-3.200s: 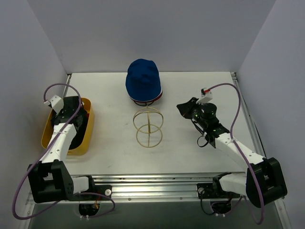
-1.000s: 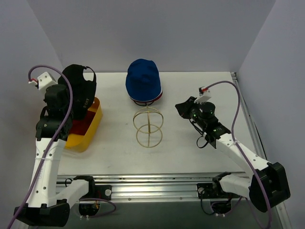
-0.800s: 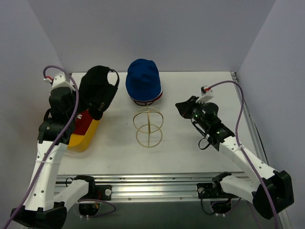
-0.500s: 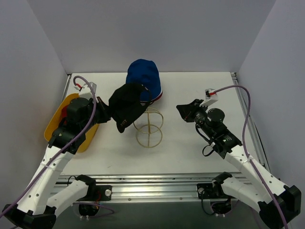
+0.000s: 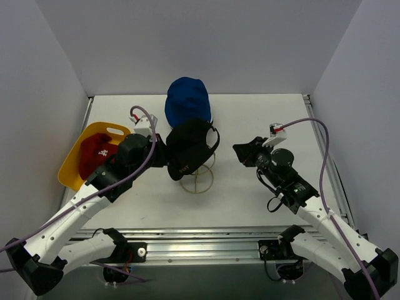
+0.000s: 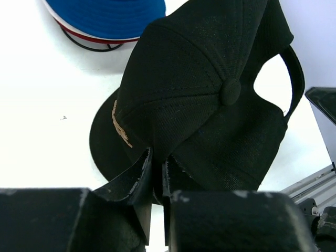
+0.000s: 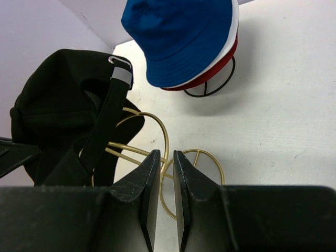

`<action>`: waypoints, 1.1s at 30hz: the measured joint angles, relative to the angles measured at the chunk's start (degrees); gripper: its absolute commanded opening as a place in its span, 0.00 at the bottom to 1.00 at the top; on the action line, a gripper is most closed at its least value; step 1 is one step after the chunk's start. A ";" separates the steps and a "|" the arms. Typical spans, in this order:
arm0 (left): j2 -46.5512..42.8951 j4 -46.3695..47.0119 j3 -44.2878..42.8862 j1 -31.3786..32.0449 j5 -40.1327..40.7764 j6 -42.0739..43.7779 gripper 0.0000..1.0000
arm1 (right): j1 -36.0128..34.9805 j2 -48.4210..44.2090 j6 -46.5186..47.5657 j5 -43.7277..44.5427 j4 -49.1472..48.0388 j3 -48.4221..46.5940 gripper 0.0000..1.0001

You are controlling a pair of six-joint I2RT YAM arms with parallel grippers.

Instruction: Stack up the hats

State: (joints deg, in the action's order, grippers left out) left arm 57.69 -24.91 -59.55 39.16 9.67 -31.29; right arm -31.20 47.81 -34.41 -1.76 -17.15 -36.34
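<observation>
black cap: we see a black cap (image 6: 199, 105) with stitched panels, a top button, a tan mark on the front, and a rear opening crossed by a strap with a silver buckle.
black cap place: mid counter (image 5: 262, 112), over the top of the gold wire frame (image 5: 201, 181) and against its hoops, just in front of the stack.
left pincer: the left pincer (image 6: 156, 157) is clamped on the black cap's edge; we see fabric in the narrow gap between its fingers.
right pincer: the right pincer (image 7: 165, 157) is nearly closed with only a thin slit, nothing in it; it sits right of the frame, pointing at it.
stack: a blue hat (image 5: 187, 100) is on top, with a white brim (image 7: 231, 37) and a red brim (image 7: 220, 65) showing under it, all on a black wire stand (image 7: 210, 89) at the back.
red cap: we see the red cap (image 5: 94, 153), with a white mark, lying inside the yellow tub (image 5: 69, 172) at left.
</observation>
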 measured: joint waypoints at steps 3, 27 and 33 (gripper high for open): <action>0.00 1.42 0.72 3.04 2.23 0.02 0.27 | -0.02 0.59 -0.02 0.09 0.04 0.04 0.15; 0.70 10.25 6.45 7.67 2.99 0.24 0.52 | -1.81 1.16 -3.04 0.07 -3.17 3.85 0.25; 0.07 10.32 7.43 7.74 2.99 0.26 0.56 | -3.06 1.99 -3.91 0.31 -3.63 6.80 0.25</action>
State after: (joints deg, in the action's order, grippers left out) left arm 57.76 -14.59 -52.12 46.89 12.67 -31.03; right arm -34.26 49.80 -38.33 -1.45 -20.78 -29.54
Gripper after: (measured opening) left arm 0.548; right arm 0.246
